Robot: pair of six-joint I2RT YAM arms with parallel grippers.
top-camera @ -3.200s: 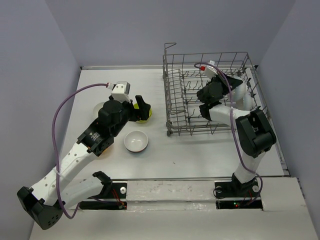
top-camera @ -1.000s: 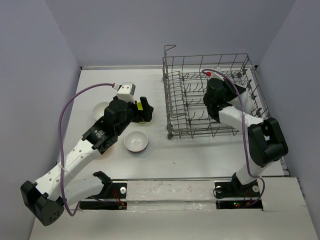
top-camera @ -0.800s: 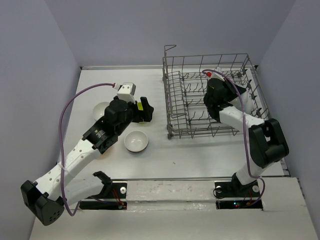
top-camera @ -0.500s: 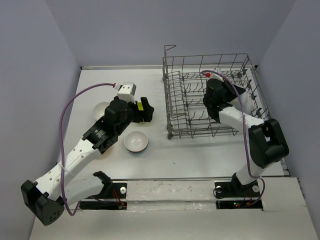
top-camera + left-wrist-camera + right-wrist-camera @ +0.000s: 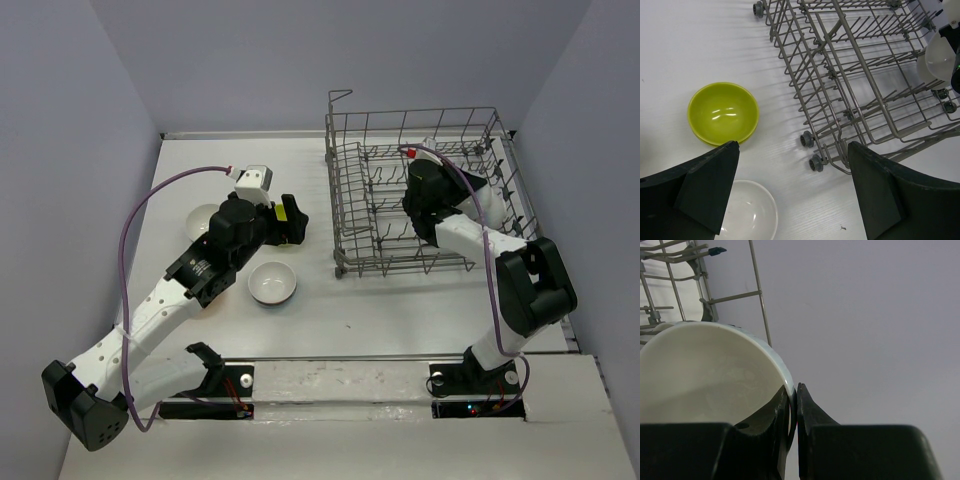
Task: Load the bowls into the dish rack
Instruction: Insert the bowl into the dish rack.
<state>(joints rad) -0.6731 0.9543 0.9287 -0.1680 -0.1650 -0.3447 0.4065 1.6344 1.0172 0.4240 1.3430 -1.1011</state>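
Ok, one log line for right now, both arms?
left gripper: open, over green bowl | right gripper: shut on white bowl rim, at dish rack | second white bowl: on table, untouched

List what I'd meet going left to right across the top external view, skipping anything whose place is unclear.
White bowl half hidden by the left arm → white bowl in the open → dish rack.
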